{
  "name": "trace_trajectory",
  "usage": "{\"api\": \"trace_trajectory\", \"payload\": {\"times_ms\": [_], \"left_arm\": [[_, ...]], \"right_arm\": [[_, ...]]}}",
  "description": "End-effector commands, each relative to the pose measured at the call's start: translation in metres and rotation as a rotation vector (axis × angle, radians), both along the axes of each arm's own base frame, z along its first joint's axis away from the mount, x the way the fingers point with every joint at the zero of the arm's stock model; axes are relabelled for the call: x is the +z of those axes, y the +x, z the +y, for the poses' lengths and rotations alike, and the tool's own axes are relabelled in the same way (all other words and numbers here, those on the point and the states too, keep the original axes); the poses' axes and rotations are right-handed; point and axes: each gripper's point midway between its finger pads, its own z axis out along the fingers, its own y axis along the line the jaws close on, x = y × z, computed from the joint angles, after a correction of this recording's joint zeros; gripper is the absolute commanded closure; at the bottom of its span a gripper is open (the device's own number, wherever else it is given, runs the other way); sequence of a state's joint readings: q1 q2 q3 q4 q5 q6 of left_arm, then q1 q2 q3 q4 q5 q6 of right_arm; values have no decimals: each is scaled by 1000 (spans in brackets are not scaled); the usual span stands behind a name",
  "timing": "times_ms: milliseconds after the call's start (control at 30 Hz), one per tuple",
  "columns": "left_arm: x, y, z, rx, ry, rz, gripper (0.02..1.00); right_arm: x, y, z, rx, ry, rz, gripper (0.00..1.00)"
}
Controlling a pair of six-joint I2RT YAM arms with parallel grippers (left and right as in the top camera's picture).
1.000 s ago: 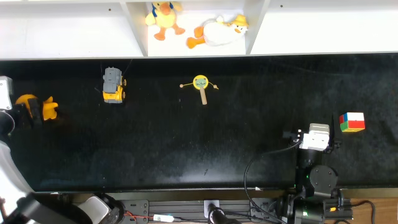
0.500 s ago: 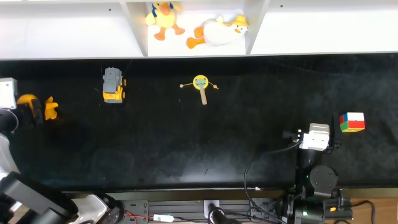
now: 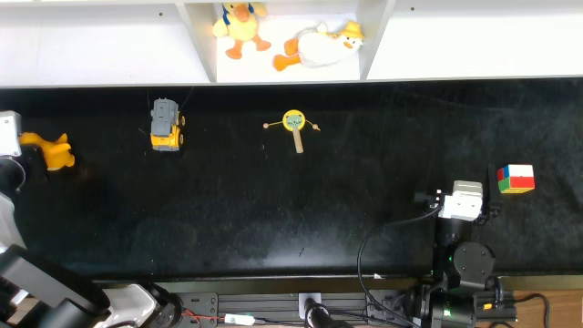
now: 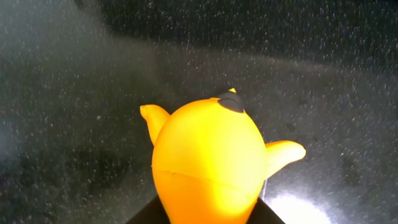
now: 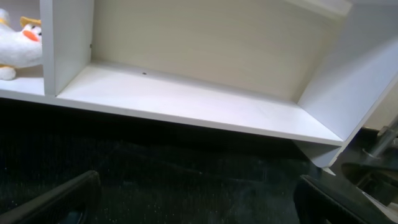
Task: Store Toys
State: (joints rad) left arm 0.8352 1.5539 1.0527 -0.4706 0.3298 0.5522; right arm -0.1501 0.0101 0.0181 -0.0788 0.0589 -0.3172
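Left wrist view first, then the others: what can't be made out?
Left wrist view: orange rounded plastic toy, lower end cut off by the bottom edge; what figure it is stays unclear.
Right wrist view: white plush duck, cut off by the picture's edge.
Top view: small yellow wooden-handled rattle, too small for its face detail.

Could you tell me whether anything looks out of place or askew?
The white plush duck lies toppled on its side in the shelf's middle compartment, beside the upright yellow duck. The left gripper holds an orange toy.
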Motion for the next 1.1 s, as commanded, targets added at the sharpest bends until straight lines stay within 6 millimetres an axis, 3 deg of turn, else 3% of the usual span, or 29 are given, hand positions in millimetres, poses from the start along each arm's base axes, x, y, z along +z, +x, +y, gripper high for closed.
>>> {"api": "trace_trajectory", "payload": {"times_ms": [33, 167, 600, 867, 1100], "left_arm": [[42, 17, -21, 26, -25, -113, 886], [81, 38, -45, 21, -17, -198, 873], [133, 59, -52, 137, 40, -318, 849], [153, 69, -41, 168, 65, -344, 833], [147, 97, -36, 148, 35, -302, 827]], "right_arm": [[-4, 1, 0, 1, 7, 3, 5], [-4, 1, 0, 1, 7, 3, 7], [-4, 1, 0, 1, 7, 2, 5], [-4, 1, 0, 1, 7, 3, 7], [-4, 1, 0, 1, 7, 3, 5]]}}
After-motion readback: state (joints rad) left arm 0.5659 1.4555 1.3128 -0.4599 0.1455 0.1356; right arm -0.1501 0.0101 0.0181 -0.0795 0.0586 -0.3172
